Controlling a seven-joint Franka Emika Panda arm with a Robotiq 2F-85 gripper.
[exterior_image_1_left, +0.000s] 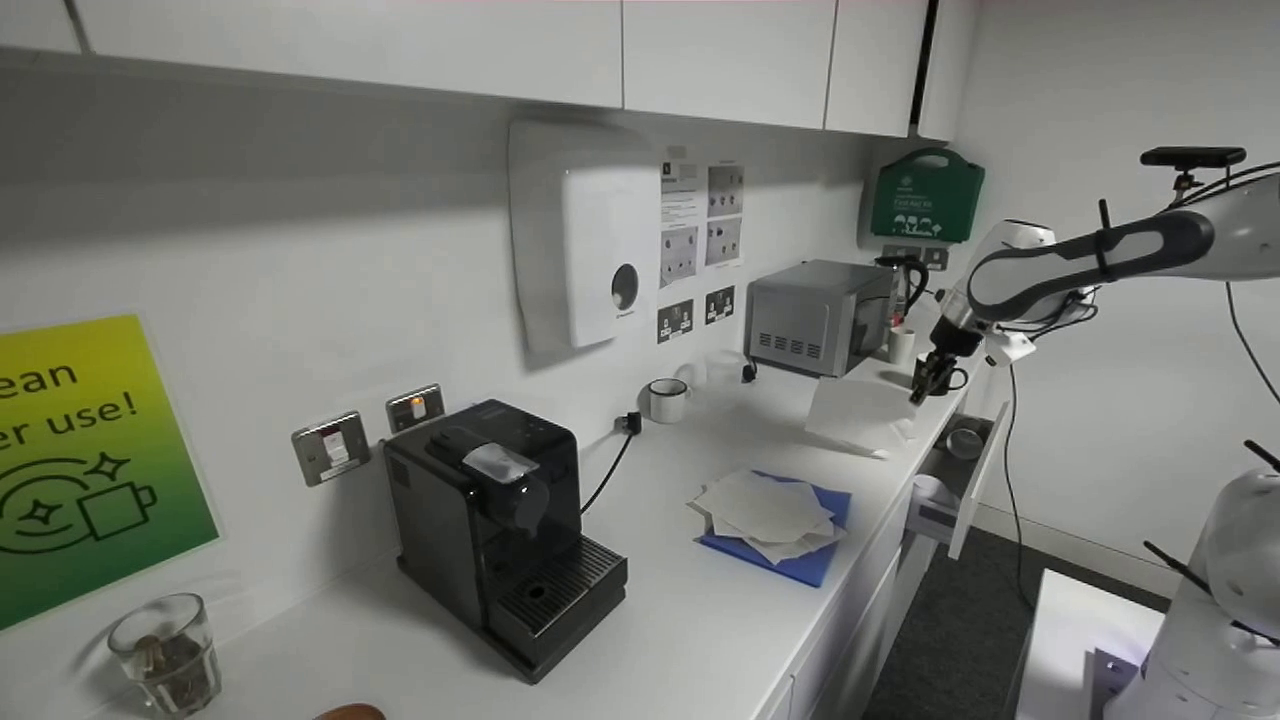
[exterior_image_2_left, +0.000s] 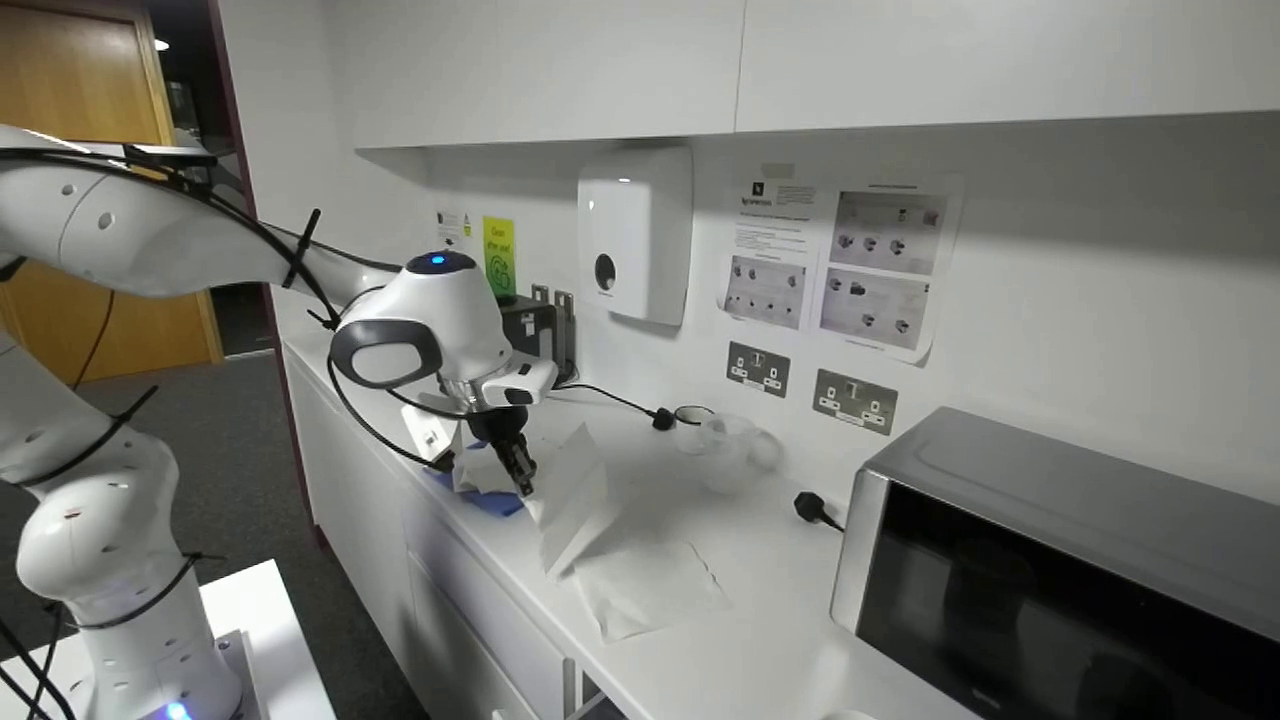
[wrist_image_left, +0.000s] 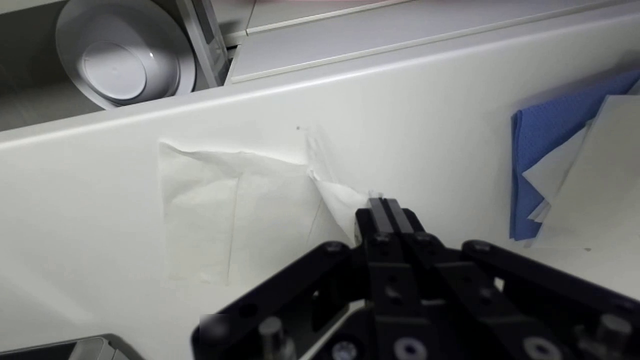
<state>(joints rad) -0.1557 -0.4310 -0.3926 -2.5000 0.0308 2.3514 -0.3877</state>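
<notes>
My gripper (wrist_image_left: 384, 201) is shut above the white counter, with a corner of a white paper towel (wrist_image_left: 270, 215) pinched at its fingertips. In an exterior view the raised part of the towel (exterior_image_2_left: 575, 510) hangs from the gripper (exterior_image_2_left: 526, 488) like a slanted sheet. Its far part rests flat on the counter, with a crease across it. A twisted fold runs toward the fingers in the wrist view. To the side lies a folded blue cloth (exterior_image_1_left: 832, 505), topped by a loose pile of white paper sheets (exterior_image_1_left: 765, 508). The pinched corner itself is mostly hidden by the fingers.
A silver microwave (exterior_image_2_left: 1000, 580) stands against the wall, near the towel. Below the counter edge a drawer (exterior_image_1_left: 985, 480) is pulled out, holding a pale bowl (wrist_image_left: 125, 55). A black coffee machine (exterior_image_1_left: 500, 530) and a dark-rimmed mug (exterior_image_1_left: 667, 402) are farther along the counter.
</notes>
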